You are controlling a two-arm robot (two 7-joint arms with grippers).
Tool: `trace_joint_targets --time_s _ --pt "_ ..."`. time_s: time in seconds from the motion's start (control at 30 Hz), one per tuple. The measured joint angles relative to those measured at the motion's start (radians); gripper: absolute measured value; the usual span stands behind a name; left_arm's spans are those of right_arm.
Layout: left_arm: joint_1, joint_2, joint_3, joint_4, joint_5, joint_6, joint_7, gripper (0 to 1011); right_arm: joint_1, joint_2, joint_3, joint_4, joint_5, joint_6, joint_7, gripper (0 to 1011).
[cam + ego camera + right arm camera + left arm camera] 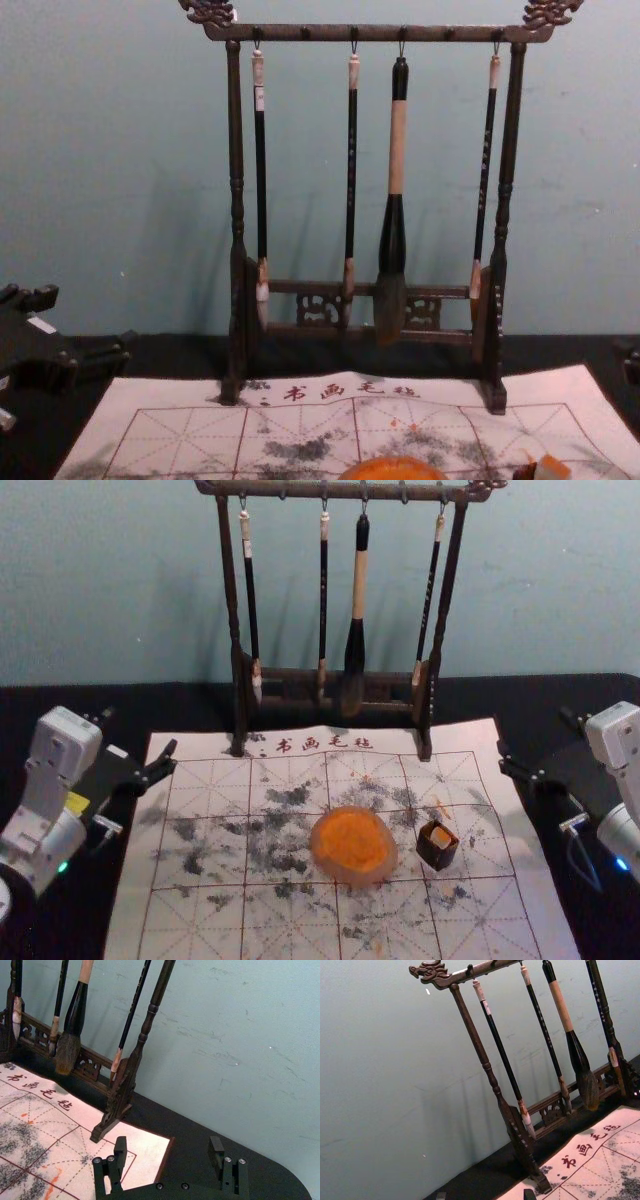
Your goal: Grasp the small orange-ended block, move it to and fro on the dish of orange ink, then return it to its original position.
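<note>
the orange-ended block (441, 837) sits on the mat (210, 920), just right of the dish of orange ink (353, 842). left gripper (140, 729) and right gripper (168, 1139) wait at either side, fingers parted, holding nothing; grasping, inking and returning all seem left.

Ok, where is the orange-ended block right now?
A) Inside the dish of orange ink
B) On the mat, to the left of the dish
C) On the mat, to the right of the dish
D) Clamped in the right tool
C: the block sits on the mat, a short gap to the right of the dish.
</note>
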Motion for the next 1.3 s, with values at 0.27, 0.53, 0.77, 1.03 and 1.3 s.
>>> trace_joint_targets --time_s 0.27,0.53,0.77,1.03,1.3 --pt "0.0 0.0 0.0 0.0 0.0 0.0 0.0 1001 0.001 0.001 0.0 0.0 0.0 -0.001 -0.001 1002" --pt "0.0 0.0 0.0 0.0 0.0 0.0 0.0 1001 0.001 0.001 0.0 0.0 0.0 -0.001 -0.001 1002" --pt "0.0 0.0 0.0 0.0 0.0 0.0 0.0 1001 0.001 0.001 0.0 0.0 0.0 -0.001 -0.001 1002" --pt "0.0 0.0 0.0 0.0 0.0 0.0 0.0 1001 0.001 0.001 0.0 0.0 0.0 -0.001 -0.001 1002" --pt "0.0 0.0 0.0 0.0 0.0 0.0 0.0 1001 0.001 0.001 0.0 0.0 0.0 -0.001 -0.001 1002"
